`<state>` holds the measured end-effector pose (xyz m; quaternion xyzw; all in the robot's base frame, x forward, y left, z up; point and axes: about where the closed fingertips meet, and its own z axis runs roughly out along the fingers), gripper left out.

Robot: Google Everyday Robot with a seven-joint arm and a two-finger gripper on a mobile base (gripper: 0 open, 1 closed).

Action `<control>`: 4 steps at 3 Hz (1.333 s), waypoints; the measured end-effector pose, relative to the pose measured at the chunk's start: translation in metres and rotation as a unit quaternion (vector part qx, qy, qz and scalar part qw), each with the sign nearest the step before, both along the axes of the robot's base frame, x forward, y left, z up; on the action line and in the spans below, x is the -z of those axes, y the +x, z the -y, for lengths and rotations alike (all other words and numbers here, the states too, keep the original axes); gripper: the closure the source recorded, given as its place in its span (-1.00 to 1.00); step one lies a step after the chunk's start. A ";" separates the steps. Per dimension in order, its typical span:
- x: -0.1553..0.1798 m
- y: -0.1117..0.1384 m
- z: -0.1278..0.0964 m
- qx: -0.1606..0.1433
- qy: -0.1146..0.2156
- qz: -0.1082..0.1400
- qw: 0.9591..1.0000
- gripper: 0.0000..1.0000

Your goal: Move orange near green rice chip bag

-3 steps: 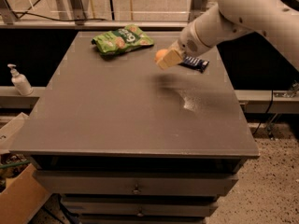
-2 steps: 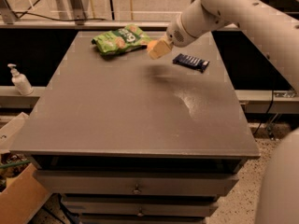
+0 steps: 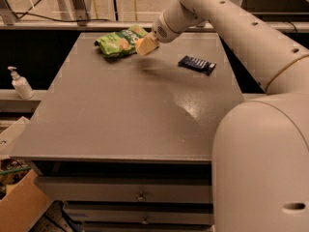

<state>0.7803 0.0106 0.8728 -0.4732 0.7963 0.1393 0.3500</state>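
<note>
Gripper [image 3: 147, 45] is at the far side of the table [image 3: 120, 129], raised off the surface and clamped on the orange [image 3: 145, 47], which looks pale at its tip; a faint shadow [image 3: 152, 71] lies on the tabletop below. Left to right: a pump bottle [image 3: 20, 83] stands off the table on the left ledge; the green rice chip bag [image 3: 119, 41] lies flat at the far edge; the orange hangs at the bag's right end, overlapping it in view; a dark candy wrapper [image 3: 196, 65] lies apart to the right. Likely step: set-down. Lower onto bare table just right of the bag, not on it. Release only once low, since round fruit may roll.
</note>
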 end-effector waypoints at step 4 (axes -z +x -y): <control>0.032 0.013 -0.052 -0.026 0.004 -0.032 0.999 0.16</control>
